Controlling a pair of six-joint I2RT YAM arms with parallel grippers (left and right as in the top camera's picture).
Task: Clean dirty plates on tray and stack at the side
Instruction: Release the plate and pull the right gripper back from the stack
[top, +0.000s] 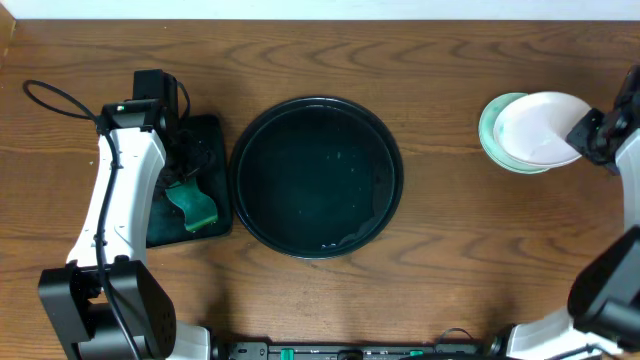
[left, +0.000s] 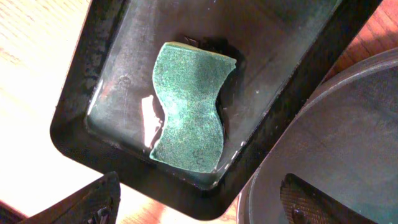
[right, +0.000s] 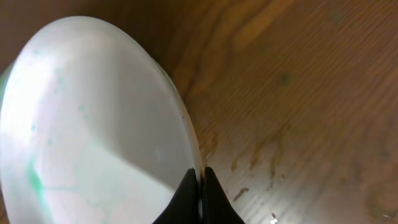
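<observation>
Brown wood-grain table (top: 440, 260) fills nearly the whole overhead view, with a pale strip of wall (top: 320, 8) along its far edge.

On the left side, the left arm reaches up from its base at the near edge. It bends over a rectangular black tray (top: 222, 135), and its wrist points down into it. The left gripper (top: 188, 160) hangs above this tray with its jaws spread wide and nothing between them. In the left wrist view, two dark fingers show at the bottom edge. Below it, a green wavy-edged sponge (left: 189, 112) lies flat in the wet rectangular tray.

The round black tray (top: 250, 180) sits in the middle of the table, just beside the rectangular one. Its glossy floor carries no plate.

On the right side, the right arm comes in from the near right corner. The right gripper (right: 200, 186) is clamped on the rim of the white plate (right: 93, 124), with its two dark fingertips pinched tight on the edge. Faint teal smears mark the plate's inner face. This plate is held above the mint-green plates (top: 488, 130), shifted slightly to the right of them. The stack stands well apart from the round tray, near the table's far right edge.
</observation>
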